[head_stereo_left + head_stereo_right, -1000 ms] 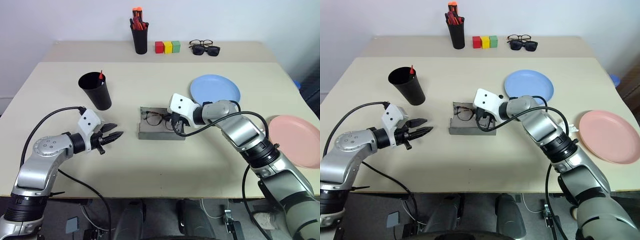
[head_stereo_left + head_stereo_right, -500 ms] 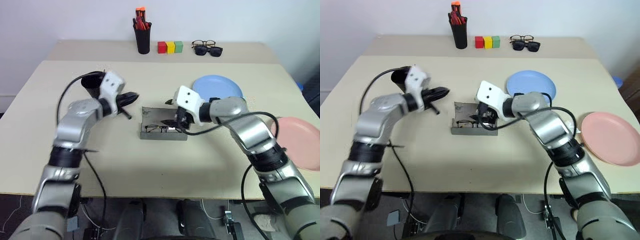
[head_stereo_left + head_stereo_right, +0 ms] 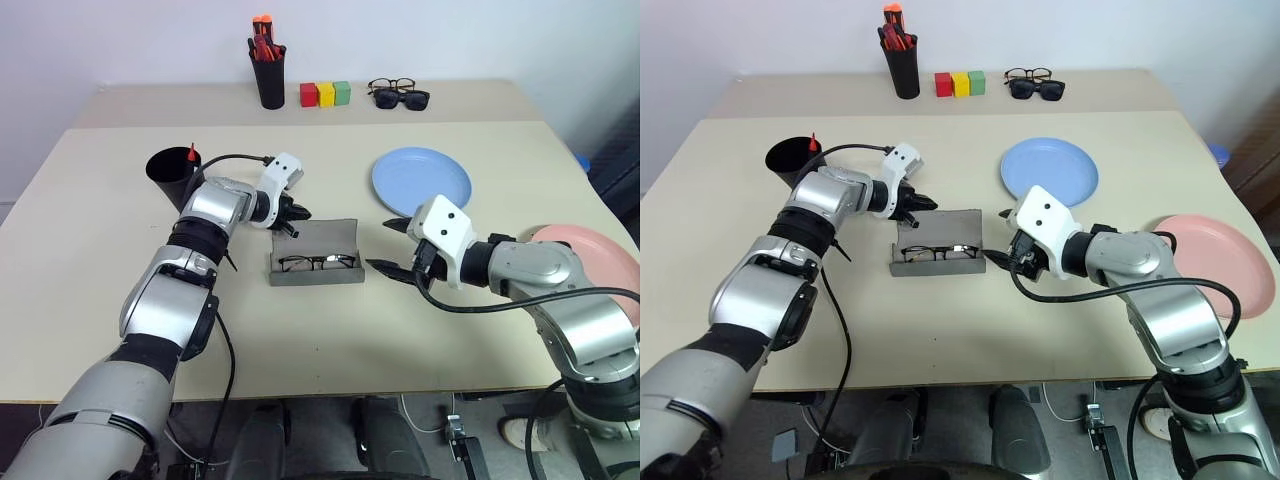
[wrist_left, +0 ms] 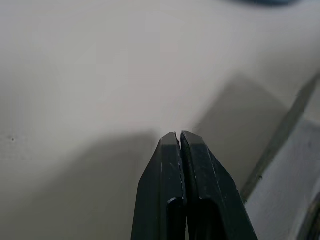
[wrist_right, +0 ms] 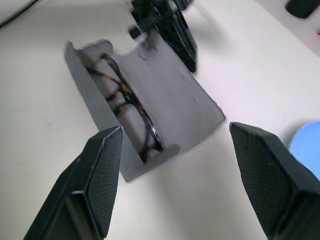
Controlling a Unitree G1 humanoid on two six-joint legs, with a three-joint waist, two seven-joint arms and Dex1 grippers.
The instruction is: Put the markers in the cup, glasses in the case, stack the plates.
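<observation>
The step in hand looked to be shutting the case. At the left, the cup [image 3: 172, 171] held one red-tipped marker [image 3: 191, 153] (the second could not be made out). Beside it the left gripper [image 3: 296, 215], jaws pressed together on nothing, sat at the raised lid's far-left corner; next it likely needed to push the lid down. The case [image 3: 316, 268] lay open with the glasses [image 3: 317, 262] inside. The right gripper [image 3: 393, 247] hung near, jaws wide, empty. The plates, blue [image 3: 421, 181] and pink [image 3: 590, 250], lay apart, unstacked.
</observation>
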